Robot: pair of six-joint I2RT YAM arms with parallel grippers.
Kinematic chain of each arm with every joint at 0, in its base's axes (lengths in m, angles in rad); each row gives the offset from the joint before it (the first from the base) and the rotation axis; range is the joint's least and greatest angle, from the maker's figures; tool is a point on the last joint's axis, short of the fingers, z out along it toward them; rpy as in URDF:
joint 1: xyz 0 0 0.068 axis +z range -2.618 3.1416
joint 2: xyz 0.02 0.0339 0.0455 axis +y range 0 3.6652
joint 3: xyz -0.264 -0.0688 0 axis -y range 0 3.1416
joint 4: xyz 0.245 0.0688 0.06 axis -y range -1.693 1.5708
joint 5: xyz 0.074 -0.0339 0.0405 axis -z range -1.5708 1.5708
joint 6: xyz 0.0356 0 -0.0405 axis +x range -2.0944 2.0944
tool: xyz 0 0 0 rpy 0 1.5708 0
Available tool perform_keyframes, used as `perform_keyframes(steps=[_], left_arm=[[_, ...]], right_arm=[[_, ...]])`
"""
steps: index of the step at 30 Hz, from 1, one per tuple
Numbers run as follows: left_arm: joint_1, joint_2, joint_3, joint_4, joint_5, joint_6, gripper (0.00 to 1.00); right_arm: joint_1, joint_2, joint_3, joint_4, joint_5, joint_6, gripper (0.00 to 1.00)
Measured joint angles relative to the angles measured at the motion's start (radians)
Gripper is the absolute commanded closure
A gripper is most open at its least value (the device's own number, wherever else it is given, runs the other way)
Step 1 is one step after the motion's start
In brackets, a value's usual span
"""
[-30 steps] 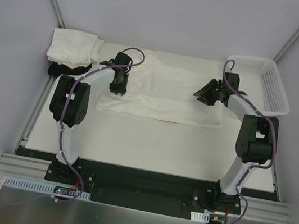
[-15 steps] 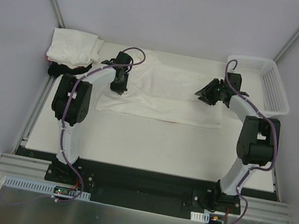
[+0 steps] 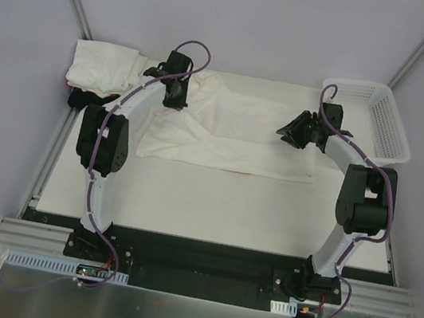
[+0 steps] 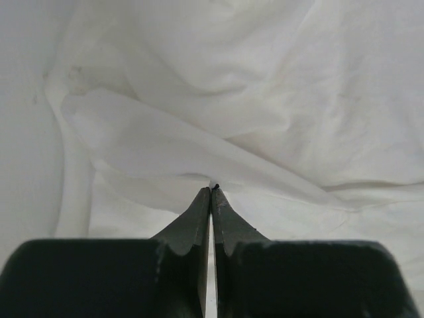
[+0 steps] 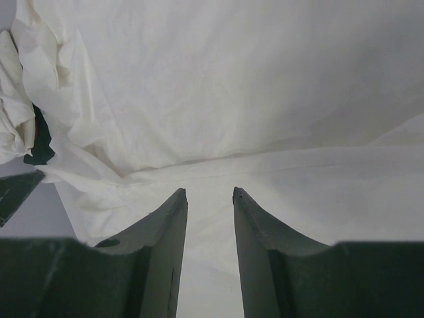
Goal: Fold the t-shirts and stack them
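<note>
The left claw (image 3: 175, 98) is shut, pinching the one spread white shirt (image 3: 232, 134) under it, and has pulled that corner farther back. The right claw (image 3: 287, 132) stays spread over the shirt. One shirt pile (image 3: 105, 68) lies left of the left claw. One basket (image 3: 388, 114) sits right of the right claw. The table (image 3: 212, 207) is white, the walls (image 3: 242, 19) grey.

**Right gripper (image 5: 209, 192) parted over a white t-shirt (image 5: 265, 99)**
The two dark fingers are seen apart, with nothing gripped between them, above the creased, spread shirt. A long fold is seen running across the shirt just beyond the fingertips. At the shirt's left edge, bunched white cloth (image 5: 13, 126) and a small dark patch (image 5: 41, 142) are visible.
</note>
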Motion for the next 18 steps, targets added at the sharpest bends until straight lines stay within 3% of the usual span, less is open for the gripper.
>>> perform_keyframes(steps=[18], left_arm=[[-0.001,0.159,0.195,-0.028,0.056,-0.020,1.00]], right_arm=[[0.000,0.007,0.000,0.006,-0.001,0.002,0.63]])
